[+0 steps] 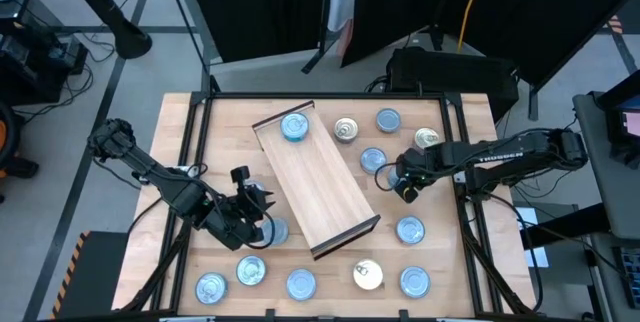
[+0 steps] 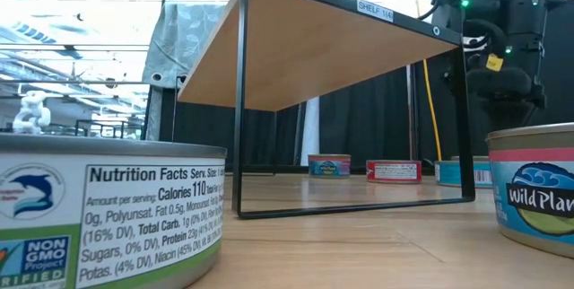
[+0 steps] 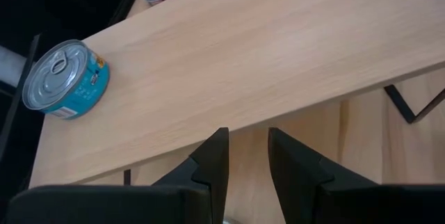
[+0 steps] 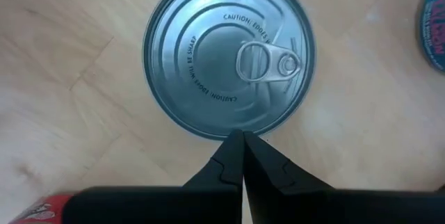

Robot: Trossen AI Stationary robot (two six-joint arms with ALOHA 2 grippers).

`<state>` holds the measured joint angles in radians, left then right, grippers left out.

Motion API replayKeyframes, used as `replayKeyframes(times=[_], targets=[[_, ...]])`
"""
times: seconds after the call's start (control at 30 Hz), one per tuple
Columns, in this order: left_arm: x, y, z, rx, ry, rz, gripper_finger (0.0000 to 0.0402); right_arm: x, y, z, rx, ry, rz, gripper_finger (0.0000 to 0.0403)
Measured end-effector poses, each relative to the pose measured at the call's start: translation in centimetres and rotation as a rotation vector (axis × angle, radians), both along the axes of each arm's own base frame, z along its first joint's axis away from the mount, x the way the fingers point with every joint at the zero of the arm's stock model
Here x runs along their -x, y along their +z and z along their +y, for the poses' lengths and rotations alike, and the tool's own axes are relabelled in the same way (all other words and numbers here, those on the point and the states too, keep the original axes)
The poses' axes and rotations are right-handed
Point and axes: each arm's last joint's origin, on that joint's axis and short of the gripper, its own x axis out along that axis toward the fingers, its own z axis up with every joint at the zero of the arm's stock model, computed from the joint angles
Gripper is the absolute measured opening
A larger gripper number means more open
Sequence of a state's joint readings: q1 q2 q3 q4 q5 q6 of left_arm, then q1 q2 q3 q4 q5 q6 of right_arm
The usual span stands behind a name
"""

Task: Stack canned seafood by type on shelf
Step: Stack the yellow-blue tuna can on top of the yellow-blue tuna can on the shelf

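Right hand (image 4: 243, 144), fingers pressed together, empty, hovers over tin (image 4: 229, 53) on surface beside shelf (image 1: 315, 182), likely lining up. Left hand (image 3: 243, 158), narrowly parted, waits at shelf edge. One tin (image 1: 294, 127) on shelf; others scattered around.

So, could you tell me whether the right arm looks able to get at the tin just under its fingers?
Probably yes. The right gripper hangs directly over the tin with nothing between them, but its fingers are shut and would need to open first.
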<state>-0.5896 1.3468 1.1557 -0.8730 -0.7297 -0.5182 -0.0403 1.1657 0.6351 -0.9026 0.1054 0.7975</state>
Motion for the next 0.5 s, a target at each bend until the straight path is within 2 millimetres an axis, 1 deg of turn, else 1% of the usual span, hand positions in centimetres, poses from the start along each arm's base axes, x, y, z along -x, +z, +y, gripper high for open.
replayKeyframes(times=[0.27, 0.5], targets=[[0.0, 0.0, 0.0, 0.001, 0.0, -0.001, 0.0102, 0.6, -1.5, 0.2, 0.003, -0.017, 0.011, 0.0], [0.0, 0.0, 0.0, 0.001, 0.0, -0.001, 0.0102, 0.8, -1.9, 0.8, 0.007, -0.008, 0.022, 0.0]])
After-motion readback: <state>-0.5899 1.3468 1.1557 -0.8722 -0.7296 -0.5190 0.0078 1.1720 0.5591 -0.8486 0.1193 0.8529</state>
